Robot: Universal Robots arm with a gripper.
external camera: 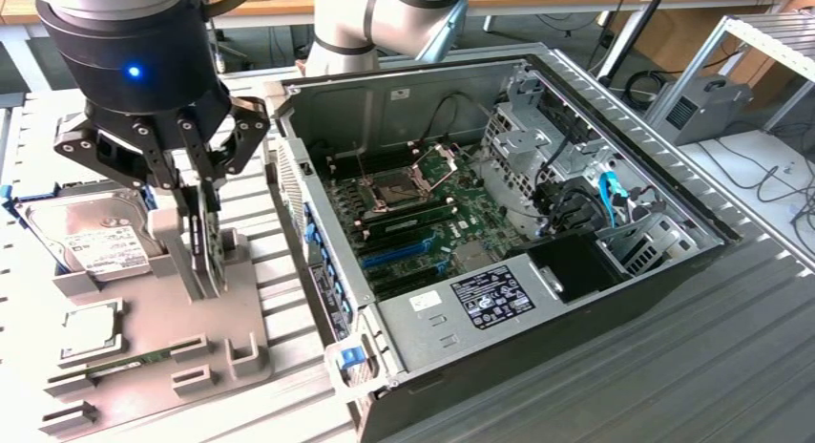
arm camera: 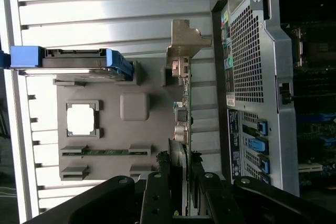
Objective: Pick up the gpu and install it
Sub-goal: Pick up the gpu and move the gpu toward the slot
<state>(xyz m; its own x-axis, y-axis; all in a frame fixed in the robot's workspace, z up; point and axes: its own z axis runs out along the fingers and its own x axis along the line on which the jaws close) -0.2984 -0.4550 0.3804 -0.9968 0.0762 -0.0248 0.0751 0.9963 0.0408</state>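
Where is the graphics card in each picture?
Exterior view: the gpu stands on edge in the grey holder, on the exterior view's left.
Wrist view: the gpu is seen edge-on, between holder and computer case.
Shared landmark: the hard drive in its blue frame.

The gripper [external camera: 201, 271] is black, with a blue light [external camera: 133, 72] glowing on the black wrist above it. The gpu [arm camera: 187, 111] has a green edge and a silver bracket. At the exterior view's left, the drive [external camera: 95, 238] is silver with a white label, its carrier [arm camera: 68, 59] blue, the tray [external camera: 153, 319] grey. The case [external camera: 535, 376] is dark outside; its board [external camera: 446, 209] is green with blue slots [external camera: 388, 257], and its grille [arm camera: 247, 61] is dotted with holes. The table [external camera: 751, 348] is silver and ribbed.
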